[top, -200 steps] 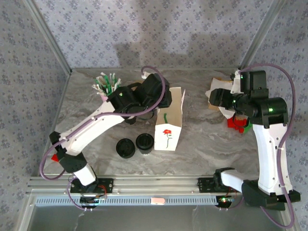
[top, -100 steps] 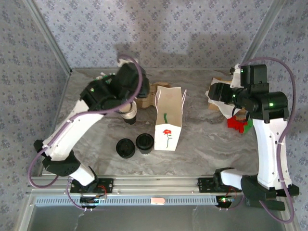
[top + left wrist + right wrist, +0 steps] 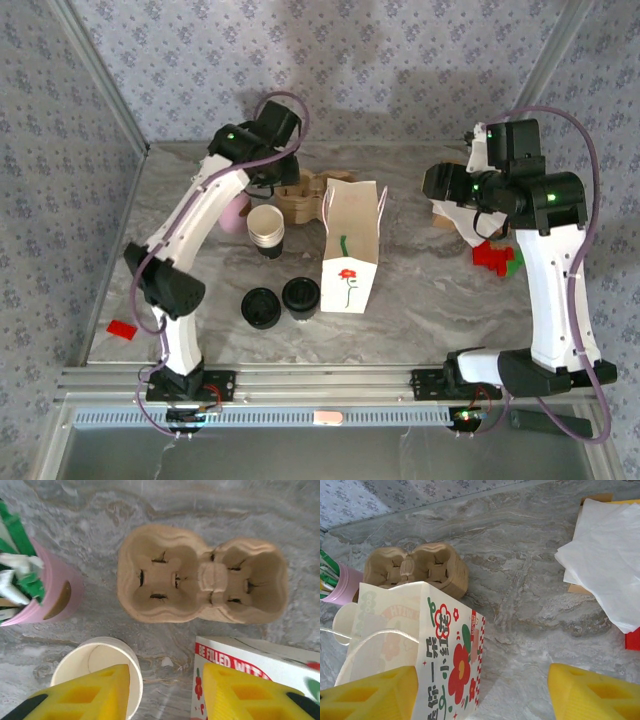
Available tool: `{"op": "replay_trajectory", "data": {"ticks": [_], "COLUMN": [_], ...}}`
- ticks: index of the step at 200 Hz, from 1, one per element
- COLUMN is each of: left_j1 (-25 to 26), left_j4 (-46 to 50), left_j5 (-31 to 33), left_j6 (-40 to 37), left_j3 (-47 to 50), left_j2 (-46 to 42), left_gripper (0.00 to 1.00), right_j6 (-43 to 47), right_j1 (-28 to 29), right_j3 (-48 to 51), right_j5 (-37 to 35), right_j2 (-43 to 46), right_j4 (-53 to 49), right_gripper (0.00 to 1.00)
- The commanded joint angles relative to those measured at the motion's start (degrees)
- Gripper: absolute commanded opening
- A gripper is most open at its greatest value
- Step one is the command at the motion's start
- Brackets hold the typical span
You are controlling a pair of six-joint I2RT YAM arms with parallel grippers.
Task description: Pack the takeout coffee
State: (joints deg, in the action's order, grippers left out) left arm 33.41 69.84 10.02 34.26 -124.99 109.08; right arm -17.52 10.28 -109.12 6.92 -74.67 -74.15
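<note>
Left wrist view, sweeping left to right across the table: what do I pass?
pink holder of green-and-white sticks → white paper cup → cardboard cup carrier → paper bag

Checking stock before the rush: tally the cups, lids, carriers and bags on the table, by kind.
Lidded takeout coffee: 1
Black lid pile: 1
Lidless white cup stack: 1
Pulp carrier: 1
Paper bag: 1
Total: 5
</note>
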Motion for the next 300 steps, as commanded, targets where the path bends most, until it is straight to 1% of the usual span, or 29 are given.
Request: {"op": "replay_trajectory", "data": {"ticks": [1,39,82,154,203,257,300], "left_j1": [-2.0,-4.4,-6.7,-7.9,-8.4,-8.7,-9.1], "left_j4": [1.3,0.6,-0.2,-0.5,-1.5,-2.2,-2.4], "left_j5": [-2.2,-3.9,-6.3,-7.4,-9.3,-9.9,-9.9], "left_j6": [-1.0,-2.1,-2.7,-2.6,-2.4,-2.2,-2.2], "left_j3": [-2.6,-3.6,-4.3,-5.5,-5.5,-5.2,-4.6], "left_j2": [1.1,5.7,9.9,14.5,16.0,16.5,16.6], "left_gripper": [0.43,0.44,0.44,0.41,0.35,0.3,0.3], "right_j6": [0.5,0.9,1.5,1.5,1.7,1.6,1.7], "right_j1": [0.3,0.3,0.2,0.0,0.1,0.0,-0.1], "right_j3": [0.1,2.1,3.7,5.4,5.8,6.5,6.9], "right_j5": [0.8,1.1,0.8,0.7,0.3,0.0,0.0], "right_j2": [0.2,0.4,0.7,1.0,1.1,1.2,1.2], "right_j4": [-0.4,0.4,0.7,1.2,1.2,1.4,1.5], "right_gripper": [0.71,0.71,0.71,0.71,0.71,0.71,0.71]}}
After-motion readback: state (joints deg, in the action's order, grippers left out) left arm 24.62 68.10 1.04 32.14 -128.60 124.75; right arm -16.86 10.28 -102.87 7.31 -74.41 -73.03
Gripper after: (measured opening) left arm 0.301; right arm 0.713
